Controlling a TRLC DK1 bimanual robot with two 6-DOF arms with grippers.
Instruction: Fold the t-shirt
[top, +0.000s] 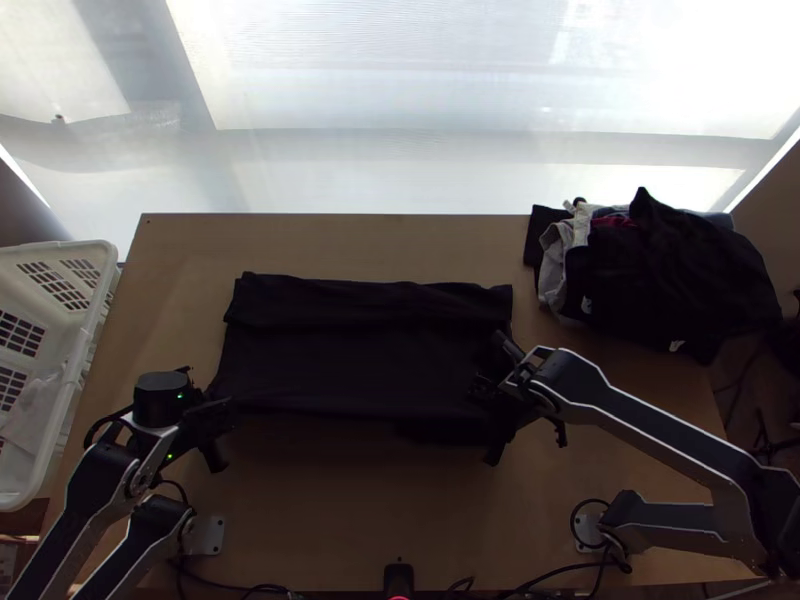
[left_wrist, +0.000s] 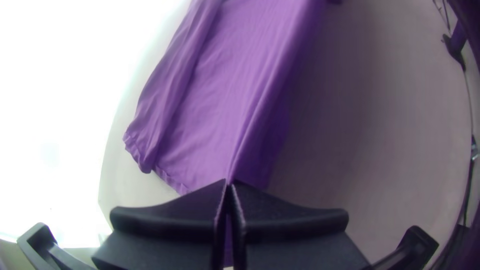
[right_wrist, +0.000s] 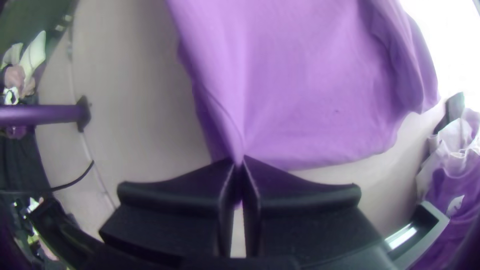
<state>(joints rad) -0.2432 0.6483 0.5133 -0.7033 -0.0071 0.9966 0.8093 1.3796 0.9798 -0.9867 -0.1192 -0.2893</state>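
Across table (top: 330, 520), t-shirt (top: 360, 350) runs lengthwise left to right; left gripper (top: 214, 418), right gripper (top: 492, 400) each pinch 1 near corner.

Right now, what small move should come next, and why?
Probably raise the t-shirt slightly by its near edge, easing toward the far side: the left gripper and right gripper are shut on opposite ends of that edge, cloth spanning between them.

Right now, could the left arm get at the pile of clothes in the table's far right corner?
Probably not: the left hand is closed on the dark shirt near its near left corner, and the shirt stretches between it and the pile, well over to the right.
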